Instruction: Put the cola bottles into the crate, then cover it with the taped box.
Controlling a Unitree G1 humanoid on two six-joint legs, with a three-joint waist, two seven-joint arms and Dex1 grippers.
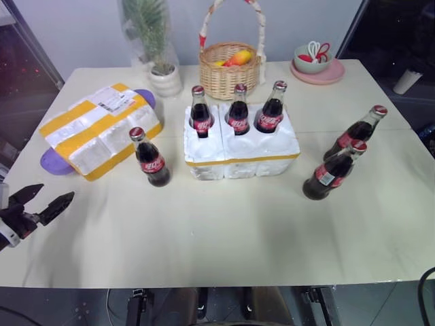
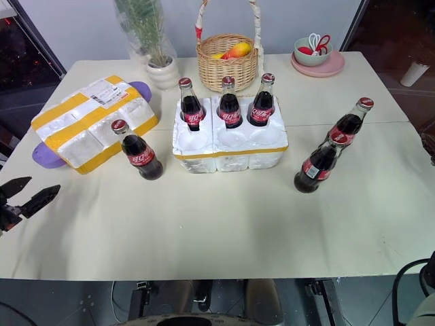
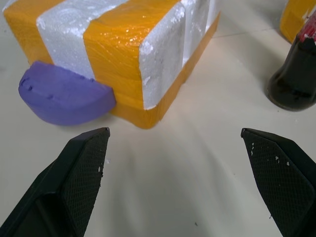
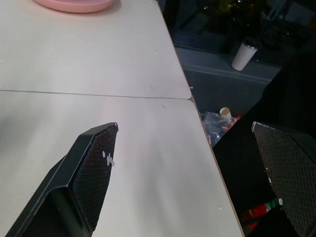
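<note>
Cream table (image 1: pixel 224 238): white foam crate (image 1: pixel 241 153) mid-table holds three cola bottles. We see the lone dark glass cola bottle (image 1: pixel 149 157) upright, forward-right of our left gripper (image 1: pixel 42 202), nearer arm, jaws wide, empty. Right gripper (image 4: pixel 185 163) likewise agape.

White crate (image 1: pixel 241 153) yellow-banded; taped box (image 1: pixel 102 129) striped yellow-white.

- My table (image 1: pixel 224 231) has a pale cream top, made of two slabs meeting at a seam that runs across at 3 o'clock.
- A plain light wall (image 1: pixel 81 34) rises behind it at 12 o'clock.
- Dark floor (image 4: pixel 217 84) drops away past the table's edge at 3 o'clock, with a paper cup (image 4: pixel 244 53) standing there.
</note>
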